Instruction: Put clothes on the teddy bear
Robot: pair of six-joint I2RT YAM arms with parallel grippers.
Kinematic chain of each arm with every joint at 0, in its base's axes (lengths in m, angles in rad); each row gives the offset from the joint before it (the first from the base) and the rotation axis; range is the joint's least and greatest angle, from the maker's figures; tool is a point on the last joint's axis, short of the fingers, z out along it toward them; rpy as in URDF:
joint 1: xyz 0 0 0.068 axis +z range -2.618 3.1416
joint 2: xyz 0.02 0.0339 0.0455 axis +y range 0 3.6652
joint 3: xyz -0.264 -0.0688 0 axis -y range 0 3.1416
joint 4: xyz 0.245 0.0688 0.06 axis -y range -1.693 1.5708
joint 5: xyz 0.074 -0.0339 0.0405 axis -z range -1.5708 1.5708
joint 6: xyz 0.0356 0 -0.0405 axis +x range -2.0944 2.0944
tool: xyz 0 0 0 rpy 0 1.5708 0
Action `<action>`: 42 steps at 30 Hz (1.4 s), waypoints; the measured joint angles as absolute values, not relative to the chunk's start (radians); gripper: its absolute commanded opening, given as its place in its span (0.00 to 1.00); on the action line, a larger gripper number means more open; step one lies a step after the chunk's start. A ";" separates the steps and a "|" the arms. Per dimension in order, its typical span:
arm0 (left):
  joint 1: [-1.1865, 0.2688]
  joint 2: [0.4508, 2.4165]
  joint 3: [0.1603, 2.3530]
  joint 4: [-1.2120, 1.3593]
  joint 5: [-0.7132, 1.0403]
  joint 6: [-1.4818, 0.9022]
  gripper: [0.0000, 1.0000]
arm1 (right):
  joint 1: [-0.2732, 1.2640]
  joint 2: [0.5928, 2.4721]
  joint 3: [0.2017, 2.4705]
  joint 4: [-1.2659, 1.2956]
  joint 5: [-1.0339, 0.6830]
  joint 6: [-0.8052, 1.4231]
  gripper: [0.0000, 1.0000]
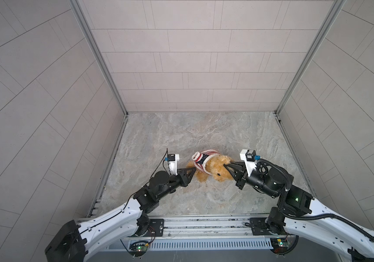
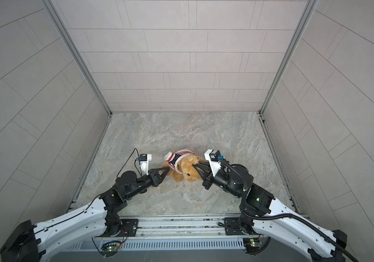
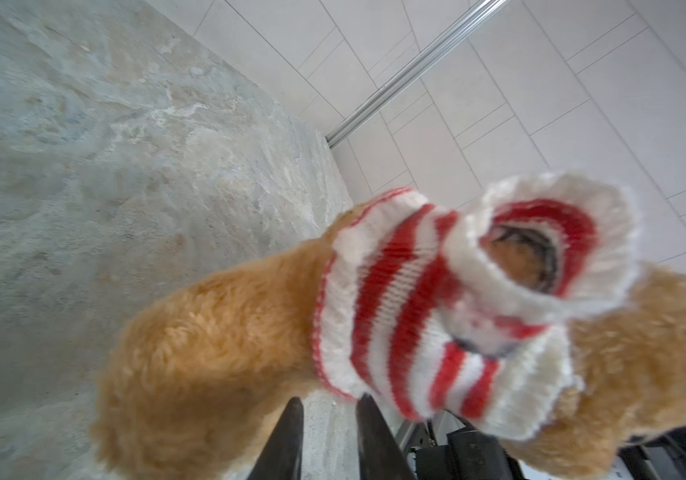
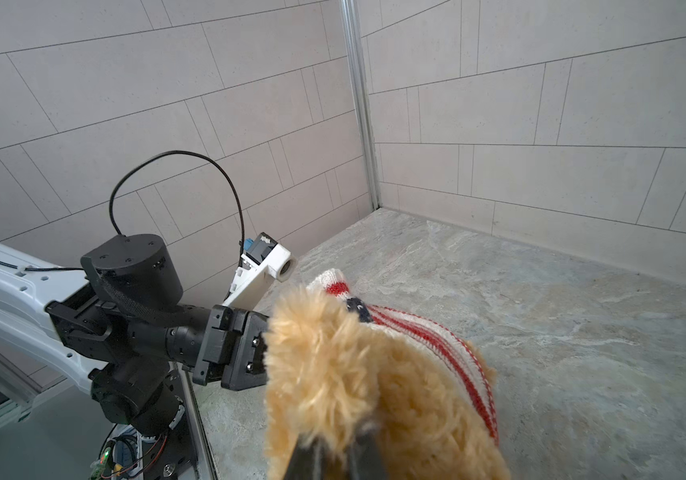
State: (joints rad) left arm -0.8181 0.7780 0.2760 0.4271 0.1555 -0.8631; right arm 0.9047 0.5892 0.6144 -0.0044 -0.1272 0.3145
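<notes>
Marbled counter [image 1: 181, 136]: teddy bear [image 1: 215, 169] is laid lengthwise, 9 to 3 o'clock. Head fur at 3 is clamped by right fingers [image 4: 368, 453]; left fingers [image 3: 287, 440], parted and empty, are nearer the sweater [image 3: 395, 316] hem at 9.

Soft even light, blurred close-ups (bowed edges)

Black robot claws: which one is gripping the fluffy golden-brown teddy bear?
The right gripper, shut on fur of the teddy bear; the left gripper is open and empty beside the red-and-white striped sweater.
</notes>
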 measured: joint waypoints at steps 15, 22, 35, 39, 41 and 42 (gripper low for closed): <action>-0.818 0.599 0.375 0.062 0.081 -0.648 0.43 | 0.749 0.822 0.737 -0.141 -0.171 0.442 0.00; -0.828 0.775 0.407 0.052 0.080 -0.617 0.52 | 0.650 0.891 0.703 -0.138 -0.205 0.544 0.00; -0.836 1.227 0.664 0.189 0.086 -0.576 0.53 | 0.461 0.942 0.604 -0.059 -0.230 0.615 0.08; -0.818 1.377 0.722 0.208 0.093 -0.567 0.50 | 0.427 0.950 0.569 -0.031 -0.232 0.623 0.29; -0.810 1.449 0.760 0.220 0.105 -0.565 0.48 | 0.425 0.951 0.564 -0.025 -0.234 0.619 0.37; -0.805 1.485 0.779 0.229 0.113 -0.564 0.47 | 0.424 0.951 0.564 -0.023 -0.237 0.620 0.40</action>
State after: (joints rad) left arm -0.8051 1.4849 0.7792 0.2287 0.1131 -0.5644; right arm 0.4244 0.9508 0.5640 -0.0235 -0.2375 0.6201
